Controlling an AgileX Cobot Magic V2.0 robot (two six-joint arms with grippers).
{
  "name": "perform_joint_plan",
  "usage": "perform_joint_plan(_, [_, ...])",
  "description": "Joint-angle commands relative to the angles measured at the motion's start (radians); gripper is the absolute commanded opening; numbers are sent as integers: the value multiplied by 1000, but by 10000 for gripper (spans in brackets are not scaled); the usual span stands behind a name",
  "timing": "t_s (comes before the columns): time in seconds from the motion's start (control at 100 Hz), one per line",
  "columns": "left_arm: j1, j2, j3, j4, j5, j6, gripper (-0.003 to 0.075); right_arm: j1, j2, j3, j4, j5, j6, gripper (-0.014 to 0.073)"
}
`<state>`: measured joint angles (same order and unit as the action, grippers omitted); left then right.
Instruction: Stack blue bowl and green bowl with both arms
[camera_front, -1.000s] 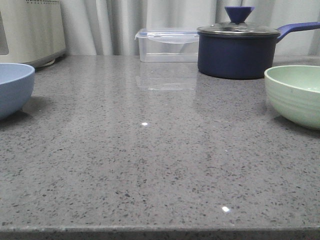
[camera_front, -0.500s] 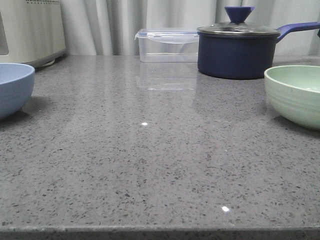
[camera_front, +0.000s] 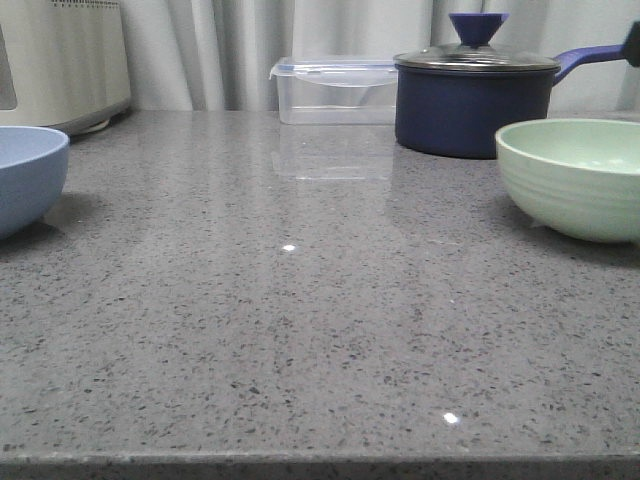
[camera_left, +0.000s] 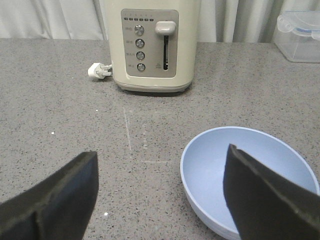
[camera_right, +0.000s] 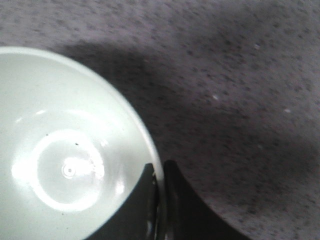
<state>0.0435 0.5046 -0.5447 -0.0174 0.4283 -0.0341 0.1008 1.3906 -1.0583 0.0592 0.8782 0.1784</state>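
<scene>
The right gripper (camera_right: 159, 200) is seen clamped on the rim of the green bowl (camera_right: 65, 150), one dark finger inside the wall and one outside. The bowl's inside is pale mint, glossy, with a bright ringed highlight at the bottom and a few tiny dark specks. In the front view the green bowl (camera_front: 572, 180) is found at the right side of the speckled grey countertop (camera_front: 300, 320), in front of the navy lidded saucepan (camera_front: 475, 100); faint horizontal ridges and a lighter rim are noted on its outside.

The left gripper (camera_left: 160, 200) is held with its jaws spread wide, nothing between them. One finger stands over the blue bowl (camera_left: 235, 170), the other over bare counter. The bowl is pale powder-blue, smooth, matte, empty. Beyond it a cream toaster (camera_left: 150, 45) with its white plug (camera_left: 99, 71) is recorded, and a clear lidded box (camera_left: 300, 35) off to one side.

In the front view the blue bowl (camera_front: 28, 175) sits at the far left, well apart from the green one.
</scene>
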Motion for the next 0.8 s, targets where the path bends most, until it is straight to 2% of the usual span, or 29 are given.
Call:
perform_joint_plan(0.0, [1,9,-36,-8,-81,0,512,38,-25,-56,21,-36,-17,-80])
perform_joint_plan(0.46, [1,9,-36,-8,-58,0,512,344,156,-271,65,-64,-17,-80])
perform_joint_plan(0.79, [1,9,-36,-8,-58,0,512,390,264,-359,86,-75,-15,-80])
